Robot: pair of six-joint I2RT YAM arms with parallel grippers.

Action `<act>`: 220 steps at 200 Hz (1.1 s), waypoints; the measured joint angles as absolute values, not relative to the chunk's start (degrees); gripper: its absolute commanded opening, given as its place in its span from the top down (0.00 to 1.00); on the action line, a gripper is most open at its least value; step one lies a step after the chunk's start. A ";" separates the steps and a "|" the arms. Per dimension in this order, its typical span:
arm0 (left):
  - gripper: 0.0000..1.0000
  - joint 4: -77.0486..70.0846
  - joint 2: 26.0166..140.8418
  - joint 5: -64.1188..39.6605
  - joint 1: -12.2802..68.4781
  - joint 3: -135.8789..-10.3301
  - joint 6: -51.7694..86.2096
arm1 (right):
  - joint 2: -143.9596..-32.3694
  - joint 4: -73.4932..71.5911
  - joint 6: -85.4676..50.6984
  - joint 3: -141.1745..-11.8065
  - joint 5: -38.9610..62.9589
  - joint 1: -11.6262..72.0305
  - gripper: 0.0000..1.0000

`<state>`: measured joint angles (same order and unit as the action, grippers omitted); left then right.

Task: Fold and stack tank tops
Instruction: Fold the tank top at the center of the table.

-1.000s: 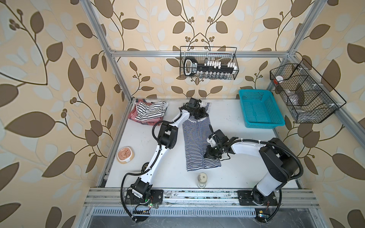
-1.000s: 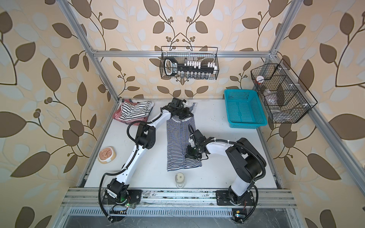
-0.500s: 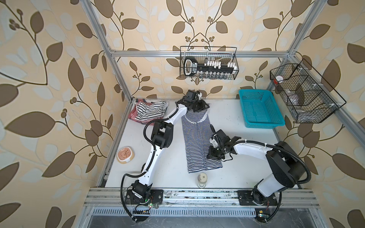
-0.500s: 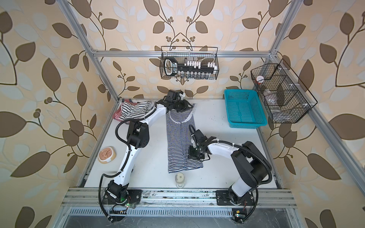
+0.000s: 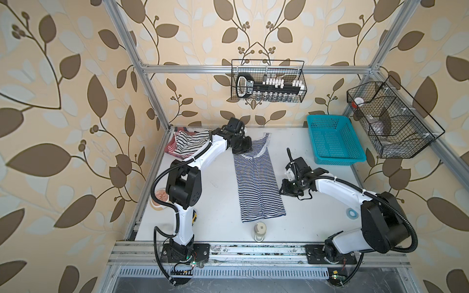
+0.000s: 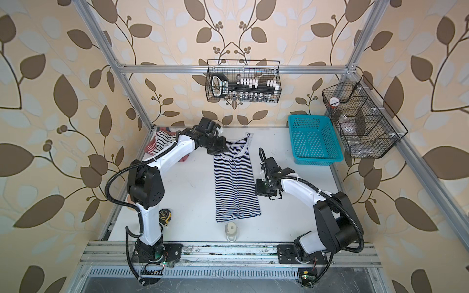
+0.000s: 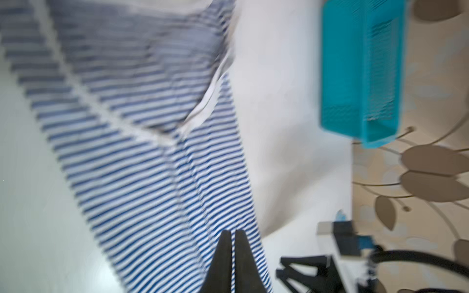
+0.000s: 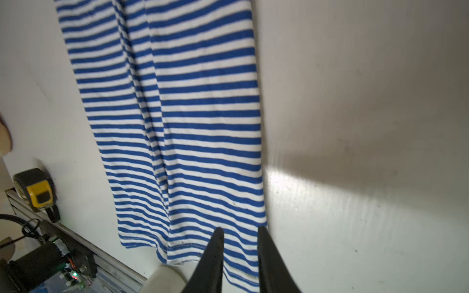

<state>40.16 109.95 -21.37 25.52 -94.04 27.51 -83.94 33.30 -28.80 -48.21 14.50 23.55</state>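
Note:
The navy-and-white striped tank top (image 5: 257, 182) (image 6: 234, 182) lies flat and narrow, lengthwise down the middle of the table. My left gripper (image 5: 243, 148) (image 7: 233, 232) hovers over its neckline end with the fingers shut; the blur hides whether any cloth is caught. My right gripper (image 5: 282, 190) (image 8: 238, 229) stands open just beside the top's right edge near the hem, holding nothing. The black-and-white striped tank top (image 5: 189, 142) lies crumpled on the red-and-white one (image 5: 172, 150) in the far left corner, partly behind my left arm.
A blue plastic basket (image 5: 335, 142) stands at the back right. A small pale jar (image 5: 260, 230) sits just in front of the hem. A yellow tape measure (image 6: 165, 217) lies by the left arm's base and a blue tape roll (image 5: 352, 213) at the right.
The navy tank top has gone from bunched at the neck to stretched straight. My left gripper let go, moved well up and away and shut again. My right gripper opened and slid right, off the cloth.

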 measured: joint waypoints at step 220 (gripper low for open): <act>0.47 34.04 88.49 -22.79 38.37 -48.38 43.42 | -74.41 26.50 -29.63 -31.97 20.01 23.57 0.63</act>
<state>34.04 88.49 -22.79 38.37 -48.38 43.42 -74.41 26.50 -29.63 -31.97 20.01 23.57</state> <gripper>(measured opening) 0.523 0.375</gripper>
